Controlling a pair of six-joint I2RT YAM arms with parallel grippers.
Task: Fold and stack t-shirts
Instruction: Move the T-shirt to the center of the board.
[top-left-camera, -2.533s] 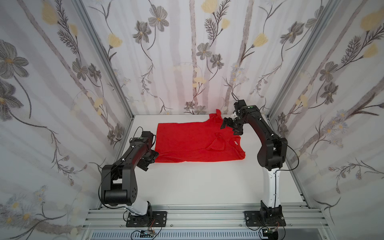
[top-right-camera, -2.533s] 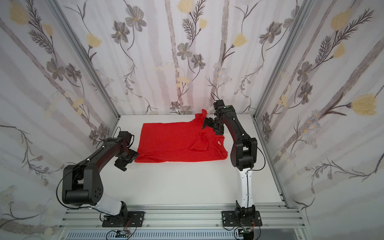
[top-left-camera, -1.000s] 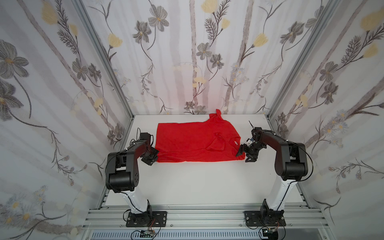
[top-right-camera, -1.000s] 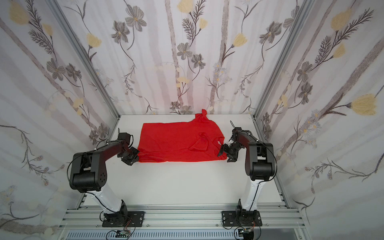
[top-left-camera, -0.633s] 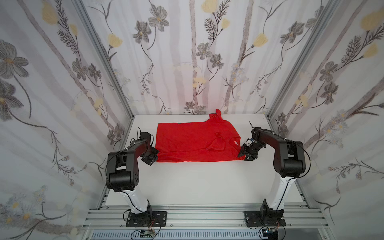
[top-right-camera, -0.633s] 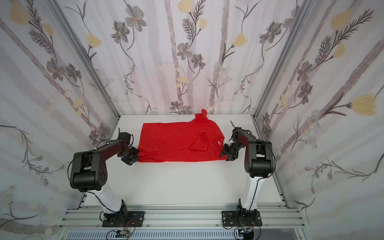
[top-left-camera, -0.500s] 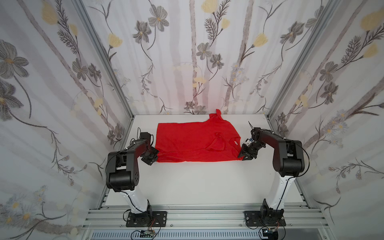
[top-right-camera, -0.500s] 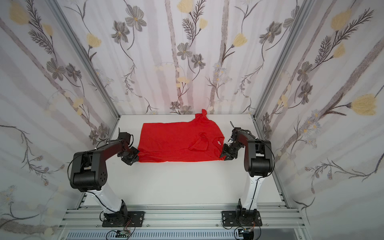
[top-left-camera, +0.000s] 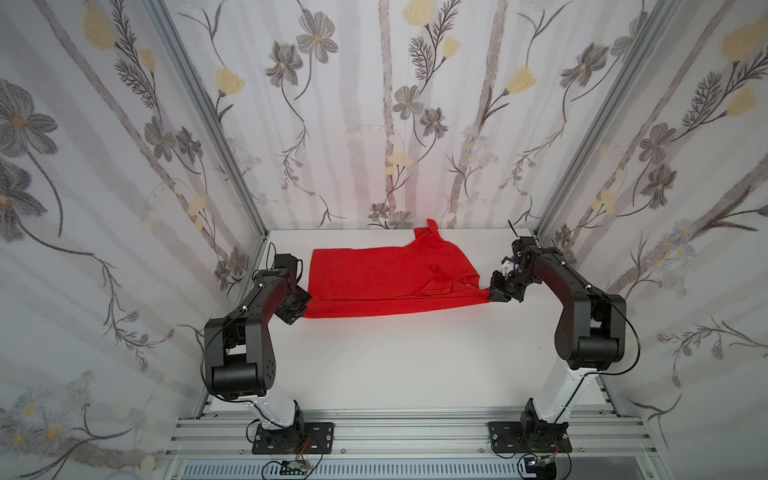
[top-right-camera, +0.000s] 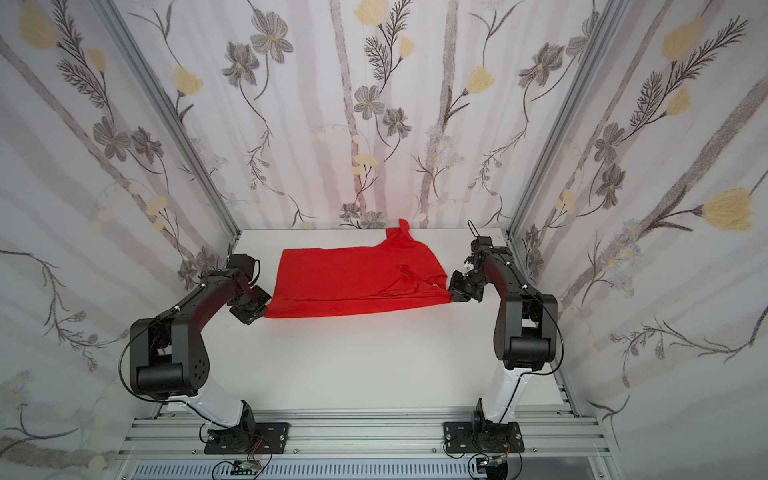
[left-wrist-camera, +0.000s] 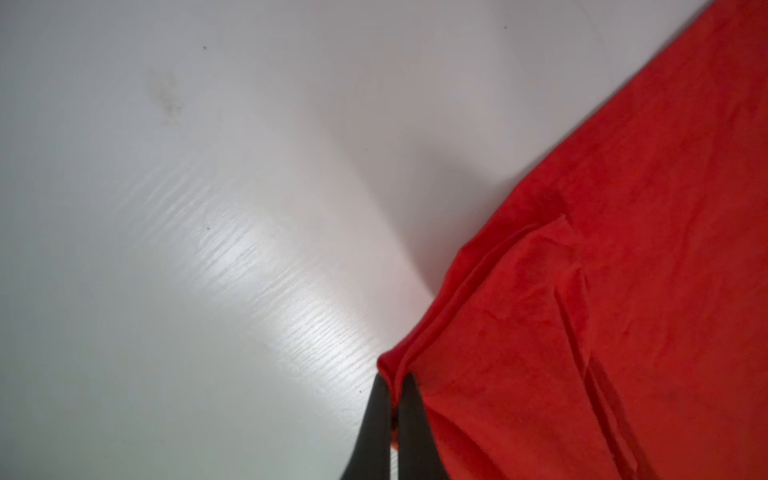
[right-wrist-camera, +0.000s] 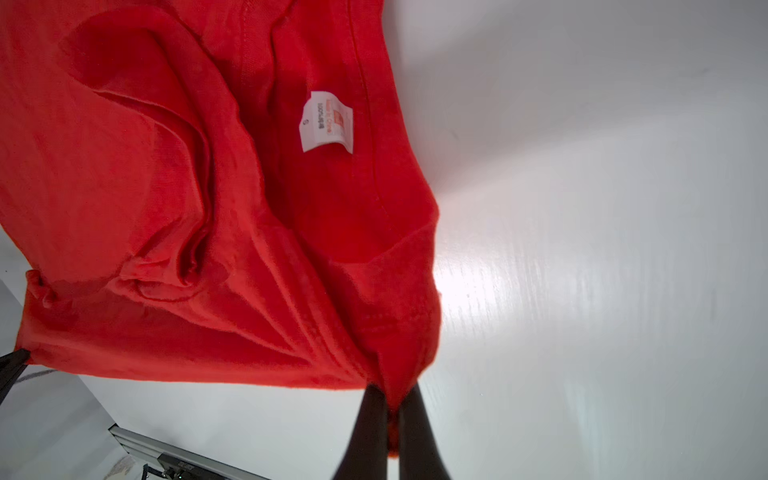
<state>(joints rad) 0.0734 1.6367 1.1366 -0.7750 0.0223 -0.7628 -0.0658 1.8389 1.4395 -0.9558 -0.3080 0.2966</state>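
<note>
Red cotton is what catches the eye: the t-shirt (top-left-camera: 386, 282) lies spread on the far half of the white table (top-left-camera: 395, 365), stretched lengthways between the two arms. Its collar end points toward the right arm and its hem toward the left. One sleeve (top-left-camera: 432, 227) pokes up at the back, close to the flowered back wall (top-left-camera: 395, 124).

In the right wrist view the collar gapes open, and the white neck label (right-wrist-camera: 326, 122) shows inside it. The cloth beside it is rumpled into soft folds.

At the near corner of the collar end, the right hand (top-left-camera: 491, 296) is closed on the t-shirt. From its wrist view the two dark fingers (right-wrist-camera: 368, 419) pinch a tuck of red fabric between them. Pleats fan out from that pinch across the shoulder.

At the opposite near corner, by the hem, the left hand (top-left-camera: 302, 312) is likewise clamped on the t-shirt. Its wrist view shows the black fingers (left-wrist-camera: 409, 411) almost together, with the doubled hem edge caught between their tips.

Between the two grips the near edge of the shirt runs nearly straight in both top views. I cannot tell whether either corner is clear of the table. In front of the shirt the table is bare white up to the metal rails (top-left-camera: 415, 436) where the arms are bolted down.
</note>
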